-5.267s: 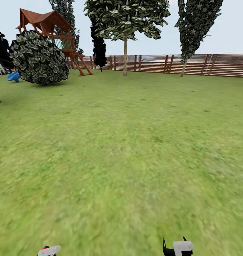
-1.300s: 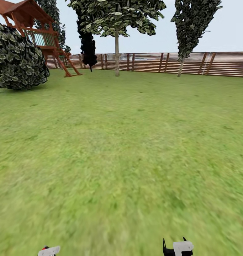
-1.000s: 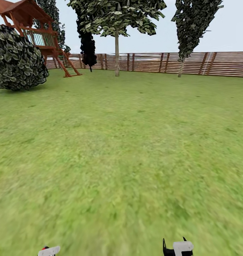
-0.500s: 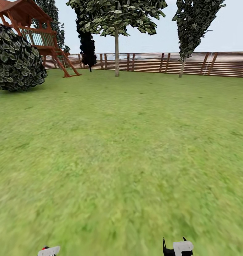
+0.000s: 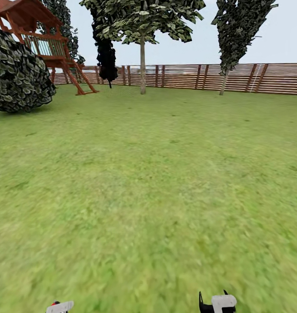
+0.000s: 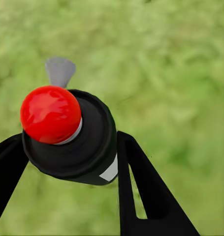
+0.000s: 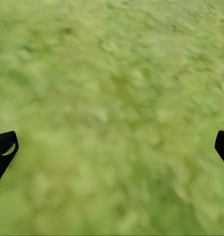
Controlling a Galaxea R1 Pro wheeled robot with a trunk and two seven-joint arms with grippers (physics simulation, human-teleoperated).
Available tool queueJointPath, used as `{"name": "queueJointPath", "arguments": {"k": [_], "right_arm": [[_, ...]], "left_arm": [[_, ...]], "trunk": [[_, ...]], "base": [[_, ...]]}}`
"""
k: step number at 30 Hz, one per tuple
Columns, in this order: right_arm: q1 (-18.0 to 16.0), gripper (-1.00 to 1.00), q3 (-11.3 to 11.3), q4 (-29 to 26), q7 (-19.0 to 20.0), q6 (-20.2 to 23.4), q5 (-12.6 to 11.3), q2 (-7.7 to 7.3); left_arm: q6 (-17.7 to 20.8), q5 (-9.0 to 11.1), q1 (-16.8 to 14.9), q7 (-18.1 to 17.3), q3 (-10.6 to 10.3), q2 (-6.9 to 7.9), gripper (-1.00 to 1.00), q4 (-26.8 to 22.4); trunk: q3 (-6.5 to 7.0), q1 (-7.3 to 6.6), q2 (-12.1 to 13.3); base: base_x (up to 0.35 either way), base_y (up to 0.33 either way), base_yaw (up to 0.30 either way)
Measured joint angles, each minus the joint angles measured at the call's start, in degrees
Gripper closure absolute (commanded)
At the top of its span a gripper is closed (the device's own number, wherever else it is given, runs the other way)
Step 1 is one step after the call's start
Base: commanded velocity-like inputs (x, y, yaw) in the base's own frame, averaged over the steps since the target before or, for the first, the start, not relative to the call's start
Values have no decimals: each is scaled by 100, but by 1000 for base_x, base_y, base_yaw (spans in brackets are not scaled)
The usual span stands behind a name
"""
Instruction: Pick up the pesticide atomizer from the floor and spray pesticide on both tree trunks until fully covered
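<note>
1. Grass point(image 5: 157, 191) is spreading across the head view up to the slat fence point(image 5: 235, 78), and over the last seconds the whole view is sliding and creeping closer, so it is the robot that is rolling forward, not the things.
2. At far left, the round bush point(image 5: 18, 71) and the red playhouse point(image 5: 39, 30) are drifting toward the edge and growing.
3. Further right, a pale-trunked tree point(image 5: 142, 65) is standing before the fence, well apart from the robot; a second tree point(image 5: 224, 80) is standing to its right.
4. Low in the head view, the left gripper point(image 5: 60, 307) is carrying the atomizer point(image 6: 67, 132); its fingers point(image 6: 141, 187) are clamping the black body, red knob facing the wrist camera, grass beyond.
5. The right gripper point(image 7: 112, 147) is hanging spread wide with nothing between its tips.
6. My reading: pickup is done, and the approach to the first trunk is under way, with no spraying started.
</note>
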Motion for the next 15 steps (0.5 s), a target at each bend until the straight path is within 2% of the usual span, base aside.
{"name": "queueJointPath", "arguments": {"k": [15], "right_arm": [[0, -100, 0, -1, 0, 1, 0, 0]], "left_arm": [[-3, -2, 0, 0, 0, 0, 100, 0]], "trunk": [[0, 0, 0]], "base": [[340, 0, 0]]}}
